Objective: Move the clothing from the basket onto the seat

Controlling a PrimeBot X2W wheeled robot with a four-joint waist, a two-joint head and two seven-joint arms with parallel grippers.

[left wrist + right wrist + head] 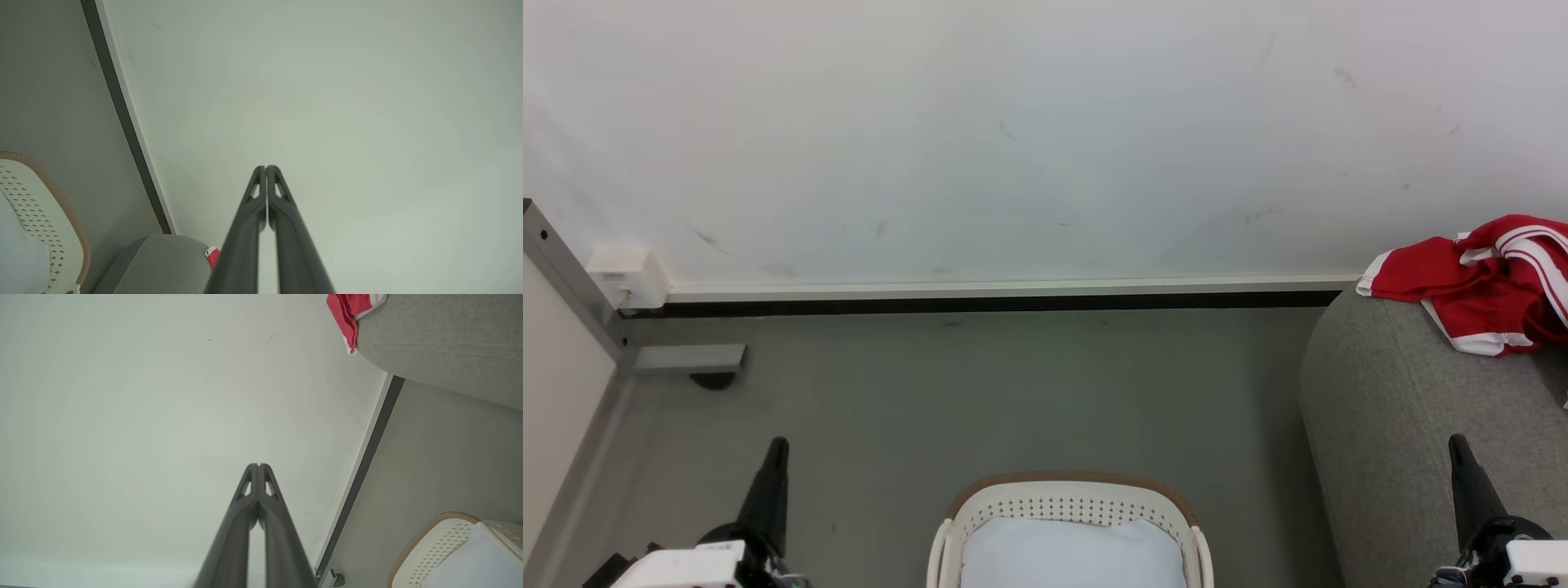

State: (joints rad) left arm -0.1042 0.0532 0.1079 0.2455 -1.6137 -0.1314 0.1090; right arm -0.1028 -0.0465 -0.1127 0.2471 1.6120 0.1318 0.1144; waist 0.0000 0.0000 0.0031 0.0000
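As the clothing [1470, 282] lies on the seat [1388, 392] right of the basket [1070, 478], the left end effector [778, 447] and right end effector [1457, 445], closed and empty, should probably first check its liner [1070, 551] for leftovers.

In my head view the basket [1070, 498] sits on the floor [980, 392] right in front of me, in the middle, with the cloth liner [1070, 551] inside it and the wall [1013, 147] well behind it. The seat [1405, 408] stands to the right of the basket, and the clothing [1478, 286] lies on top of the seat at its far end, near the wall. My left gripper [778, 447] is down on the left of the basket, and my right gripper [1456, 443] is down on the right, by the seat.
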